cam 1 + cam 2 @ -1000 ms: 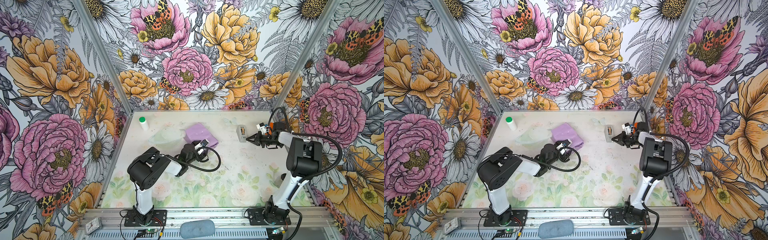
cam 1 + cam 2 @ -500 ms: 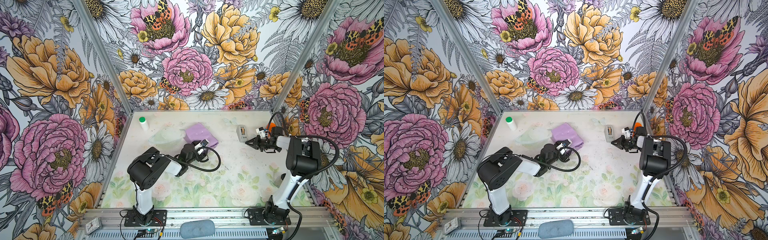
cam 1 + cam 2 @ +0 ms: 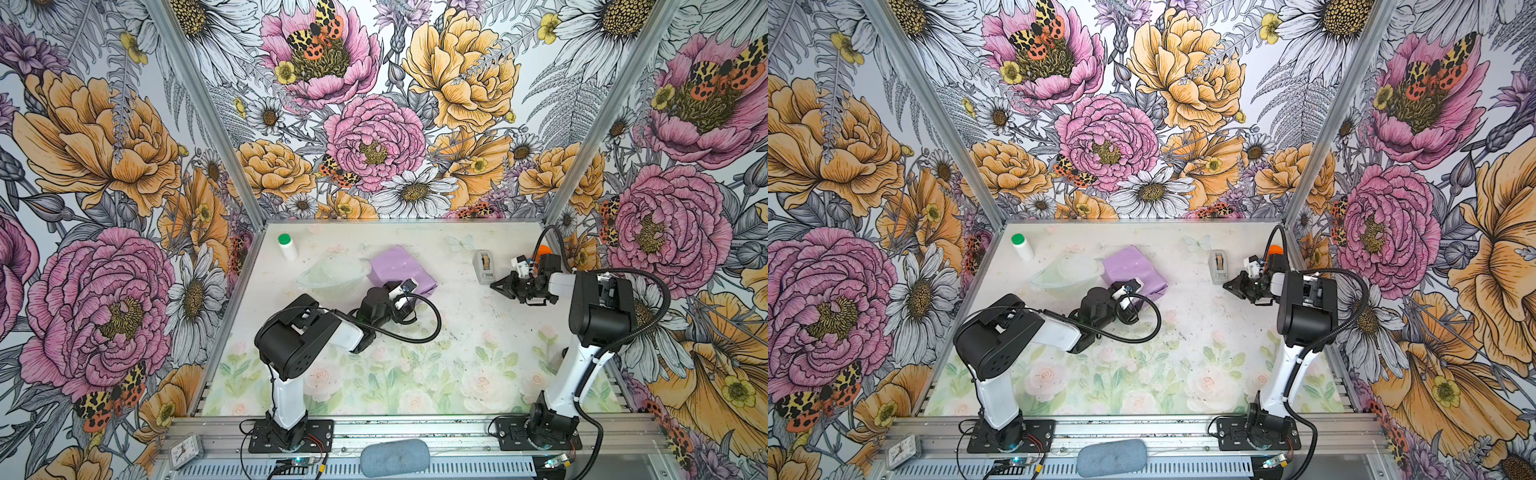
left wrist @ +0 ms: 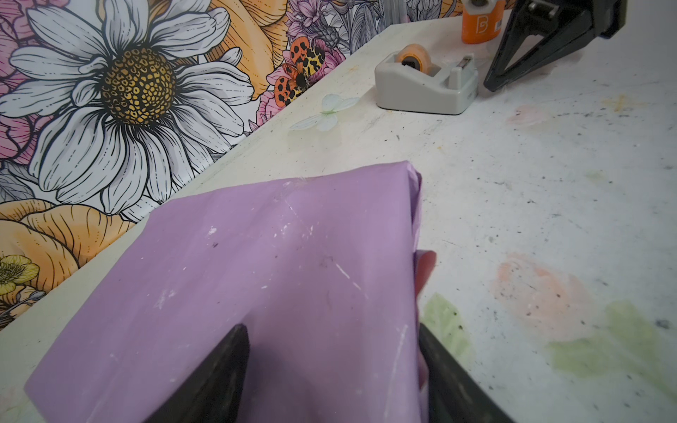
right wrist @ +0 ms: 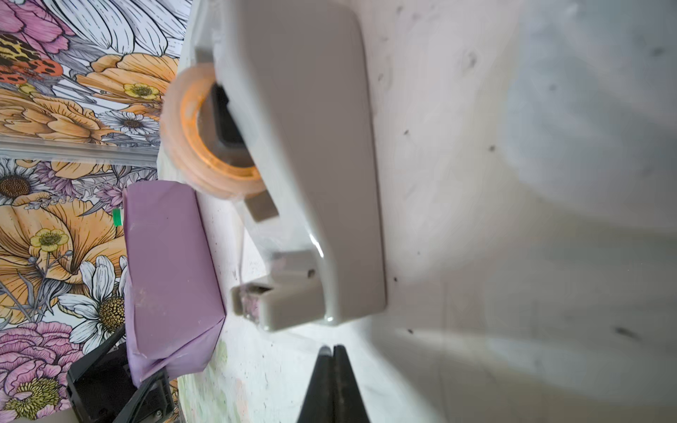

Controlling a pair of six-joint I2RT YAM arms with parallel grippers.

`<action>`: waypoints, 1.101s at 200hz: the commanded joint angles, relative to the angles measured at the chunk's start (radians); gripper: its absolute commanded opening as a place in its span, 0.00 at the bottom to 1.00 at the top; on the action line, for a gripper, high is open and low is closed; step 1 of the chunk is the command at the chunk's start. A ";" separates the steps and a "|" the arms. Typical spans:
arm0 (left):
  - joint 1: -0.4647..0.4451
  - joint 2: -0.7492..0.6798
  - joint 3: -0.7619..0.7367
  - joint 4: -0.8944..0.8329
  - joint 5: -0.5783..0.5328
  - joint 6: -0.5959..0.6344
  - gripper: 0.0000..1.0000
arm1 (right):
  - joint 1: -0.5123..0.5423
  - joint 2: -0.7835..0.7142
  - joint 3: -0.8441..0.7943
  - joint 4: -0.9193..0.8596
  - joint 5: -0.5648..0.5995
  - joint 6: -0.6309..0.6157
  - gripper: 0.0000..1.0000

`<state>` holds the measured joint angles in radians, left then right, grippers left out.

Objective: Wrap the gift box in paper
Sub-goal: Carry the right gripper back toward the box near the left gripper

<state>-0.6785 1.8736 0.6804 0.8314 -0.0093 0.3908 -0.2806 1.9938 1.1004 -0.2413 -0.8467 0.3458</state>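
where the left end effector (image 4: 329, 329) grips, the paper (image 3: 397, 266) lies diagonal.

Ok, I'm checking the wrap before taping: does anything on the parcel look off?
Yes. The paper is scuffed with white marks and creases on its top face, and a loose pinkish flap sticks out at one side instead of lying flat. Nothing looks spilled.

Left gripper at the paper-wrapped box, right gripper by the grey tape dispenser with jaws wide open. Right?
No: the right gripper is shut, tips together, as the right wrist view shows. It is by the grey tape dispenser; the left gripper is at the paper-wrapped box.
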 commanded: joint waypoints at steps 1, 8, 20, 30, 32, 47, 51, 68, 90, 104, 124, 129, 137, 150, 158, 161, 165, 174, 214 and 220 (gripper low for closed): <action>0.014 0.035 -0.041 -0.202 0.016 -0.063 0.70 | -0.013 0.016 -0.013 -0.004 0.096 0.029 0.00; 0.015 0.034 -0.041 -0.202 0.017 -0.063 0.70 | -0.014 0.013 -0.018 -0.004 0.109 0.034 0.00; 0.015 0.035 -0.042 -0.202 0.016 -0.063 0.70 | -0.015 0.008 -0.021 -0.005 0.116 0.035 0.00; 0.014 0.035 -0.042 -0.202 0.016 -0.064 0.69 | -0.015 0.005 -0.024 -0.005 0.122 0.038 0.00; 0.013 0.035 -0.042 -0.202 0.016 -0.063 0.69 | -0.014 0.004 -0.025 -0.004 0.124 0.039 0.00; 0.015 0.035 -0.042 -0.201 0.016 -0.063 0.69 | -0.014 -0.011 -0.034 0.008 0.109 0.037 0.00; 0.014 0.035 -0.042 -0.202 0.016 -0.063 0.70 | -0.014 -0.021 -0.042 0.026 0.094 0.038 0.00; 0.015 0.035 -0.042 -0.201 0.017 -0.063 0.69 | -0.005 -0.096 -0.093 0.103 0.030 0.048 0.00; 0.016 0.036 -0.044 -0.197 0.021 -0.065 0.70 | 0.038 -0.221 -0.148 0.161 -0.012 0.027 0.00; 0.017 0.033 -0.047 -0.194 0.024 -0.067 0.70 | 0.088 -0.289 -0.185 0.213 -0.042 0.014 0.00; 0.019 0.035 -0.050 -0.184 0.030 -0.070 0.70 | 0.191 -0.338 -0.233 0.293 -0.073 0.042 0.00; 0.019 0.037 -0.050 -0.184 0.032 -0.072 0.70 | 0.215 -0.340 -0.239 0.298 -0.073 0.046 0.00; 0.019 0.035 -0.050 -0.183 0.031 -0.072 0.69 | 0.266 -0.340 -0.250 0.314 -0.071 0.051 0.00; 0.020 0.035 -0.053 -0.179 0.032 -0.072 0.69 | 0.341 -0.329 -0.254 0.327 -0.070 0.056 0.00; 0.020 0.035 -0.055 -0.179 0.032 -0.072 0.69 | 0.388 -0.321 -0.257 0.343 -0.072 0.064 0.00; 0.020 0.035 -0.056 -0.179 0.032 -0.072 0.70 | 0.401 -0.319 -0.257 0.345 -0.073 0.064 0.00; 0.020 0.032 -0.057 -0.179 0.032 -0.072 0.69 | 0.416 -0.316 -0.257 0.349 -0.072 0.065 0.00; 0.021 0.032 -0.059 -0.178 0.033 -0.072 0.69 | 0.451 -0.311 -0.263 0.378 -0.069 0.082 0.00; 0.022 0.036 -0.059 -0.168 0.036 -0.077 0.69 | 0.549 -0.291 -0.288 0.442 -0.055 0.106 0.00; 0.022 0.036 -0.060 -0.167 0.036 -0.076 0.69 | 0.555 -0.284 -0.296 0.458 -0.056 0.114 0.00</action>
<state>-0.6743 1.8717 0.6727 0.8440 -0.0002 0.3824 0.2489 1.6836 0.8288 0.1261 -0.9051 0.4324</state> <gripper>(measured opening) 0.695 0.042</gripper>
